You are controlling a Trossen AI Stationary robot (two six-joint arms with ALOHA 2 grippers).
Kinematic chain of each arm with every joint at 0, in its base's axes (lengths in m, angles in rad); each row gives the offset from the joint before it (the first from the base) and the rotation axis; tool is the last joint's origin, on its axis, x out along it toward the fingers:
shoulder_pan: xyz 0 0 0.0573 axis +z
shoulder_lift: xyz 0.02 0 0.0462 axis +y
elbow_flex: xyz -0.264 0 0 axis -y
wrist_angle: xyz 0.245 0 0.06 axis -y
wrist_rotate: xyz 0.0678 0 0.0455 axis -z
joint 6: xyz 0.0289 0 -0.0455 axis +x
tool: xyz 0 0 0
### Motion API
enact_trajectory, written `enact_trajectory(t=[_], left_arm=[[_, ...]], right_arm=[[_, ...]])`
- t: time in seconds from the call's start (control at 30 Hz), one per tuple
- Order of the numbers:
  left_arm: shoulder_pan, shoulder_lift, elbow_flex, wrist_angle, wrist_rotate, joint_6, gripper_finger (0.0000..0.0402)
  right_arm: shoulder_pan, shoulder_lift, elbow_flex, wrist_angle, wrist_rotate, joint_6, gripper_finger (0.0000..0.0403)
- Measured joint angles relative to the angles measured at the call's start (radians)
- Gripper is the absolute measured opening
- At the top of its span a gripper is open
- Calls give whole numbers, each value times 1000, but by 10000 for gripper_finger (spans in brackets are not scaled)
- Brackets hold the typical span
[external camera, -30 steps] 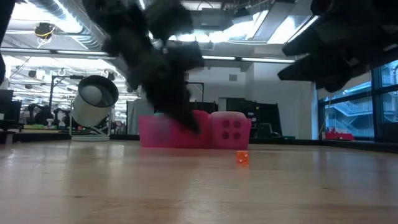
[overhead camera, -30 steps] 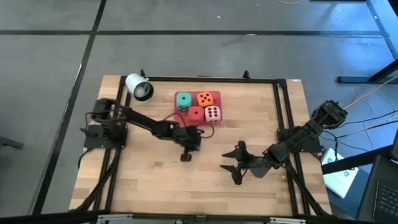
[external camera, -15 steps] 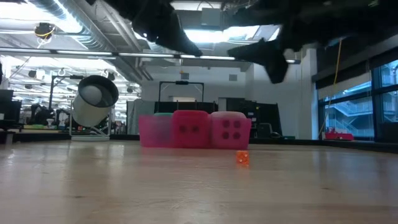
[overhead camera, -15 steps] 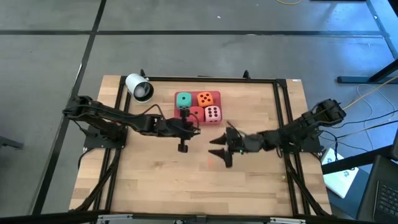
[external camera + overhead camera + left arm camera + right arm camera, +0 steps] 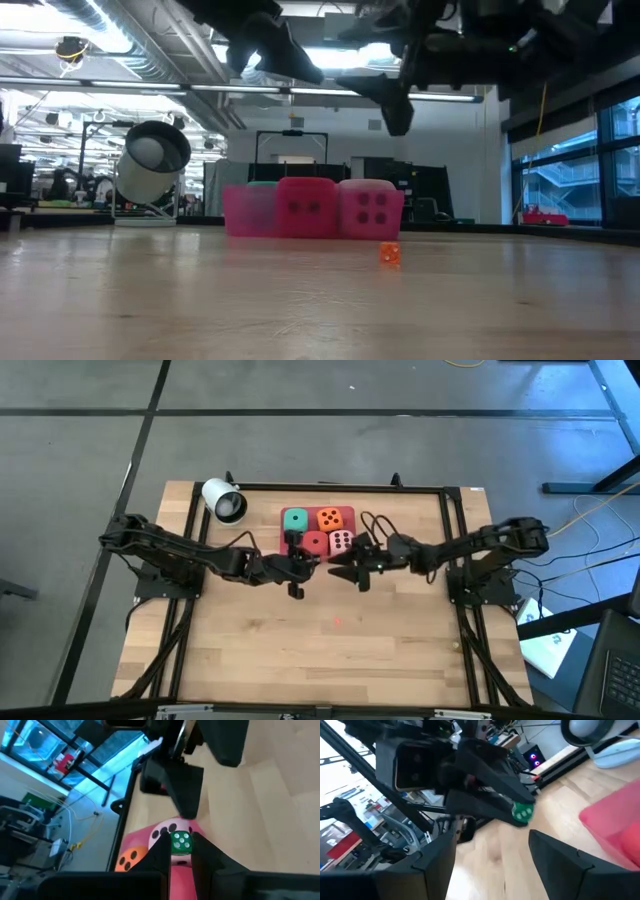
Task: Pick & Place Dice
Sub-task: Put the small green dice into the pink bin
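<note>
Left gripper [image 5: 181, 851] clamped on small green die [image 5: 181, 842], above the big foam dice [image 5: 318, 530]. Right gripper [image 5: 348, 572] agape, facing it. Handover or placing pending; small orange die [image 5: 389, 254] left on table.

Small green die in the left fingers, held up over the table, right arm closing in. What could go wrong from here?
1. The small green die is pinched only at the very tips of the left gripper; a nudge could pop it out.
2. The open right gripper sits close to the left one above the table; the fingers could clash.
3. If dropped, the die may bounce off the big dice and roll away.
</note>
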Motion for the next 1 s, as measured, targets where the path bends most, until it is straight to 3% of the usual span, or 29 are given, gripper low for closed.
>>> enact_trajectory(t=[0.37, 1.0], left_arm=[[1, 0, 1, 37, -21, 44, 32], [1, -1, 1, 14, -24, 58, 32]], right_arm=[[-56, 98, 141, -106, -95, -68, 251], [-74, 101, 150, -92, -100, -77, 243]])
